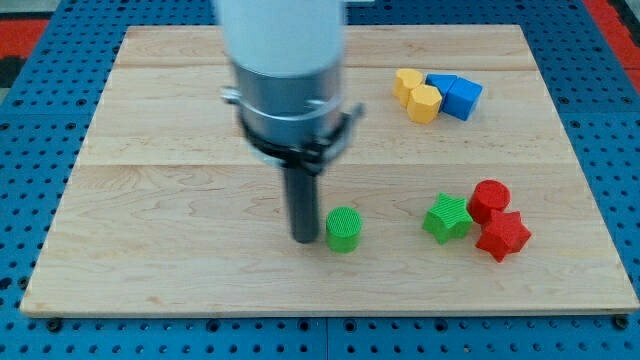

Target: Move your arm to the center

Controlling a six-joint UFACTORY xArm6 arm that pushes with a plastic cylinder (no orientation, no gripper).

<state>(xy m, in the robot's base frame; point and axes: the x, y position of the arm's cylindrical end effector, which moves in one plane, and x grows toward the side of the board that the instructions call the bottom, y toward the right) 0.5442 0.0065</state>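
My tip [304, 240] rests on the wooden board [150, 200] a little below its middle. It stands just to the view's left of a green cylinder [343, 230], close beside it; I cannot tell whether they touch. The white and grey arm body [285, 70] rises from the rod to the view's top and hides the board behind it.
A green star [447, 218], a red cylinder [489, 199] and a red star [503, 236] cluster at the right. Two yellow blocks [416, 94] and two blue blocks [456, 95] sit at the upper right. Blue perforated surface [30, 200] surrounds the board.
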